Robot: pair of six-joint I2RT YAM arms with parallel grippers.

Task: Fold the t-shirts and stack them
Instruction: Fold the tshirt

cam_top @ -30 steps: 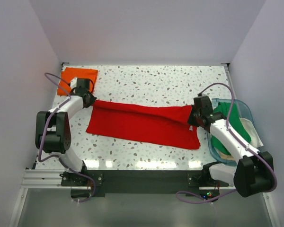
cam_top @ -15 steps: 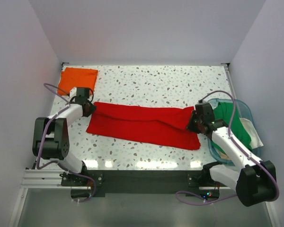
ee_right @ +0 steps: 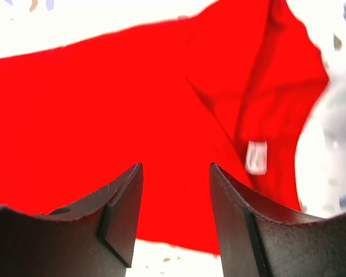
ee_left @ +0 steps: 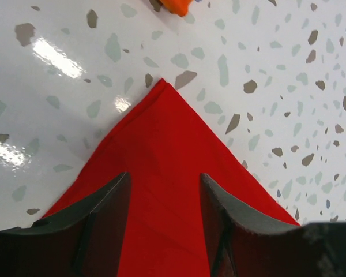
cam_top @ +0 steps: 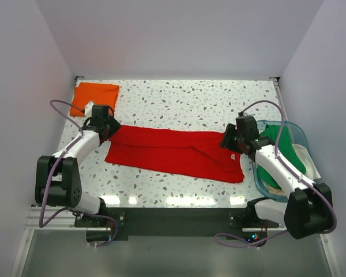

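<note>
The red t-shirt lies on the table as a long strip folded lengthwise. Its left corner shows in the left wrist view, its white neck label in the right wrist view. My left gripper hovers open over the shirt's left end, with nothing between its fingers. My right gripper stands open over the right end, fingers apart above the cloth. The orange t-shirt lies folded at the back left. The green t-shirt is in the tub.
The teal plastic tub stands at the right edge of the speckled table, with a pale cloth under the green shirt. White walls enclose the table on three sides.
Both grippers have opened and let go of the red shirt's ends, which now lie flat. The left gripper stayed over the shirt's left end, and the right one shifted slightly left, onto the cloth.
</note>
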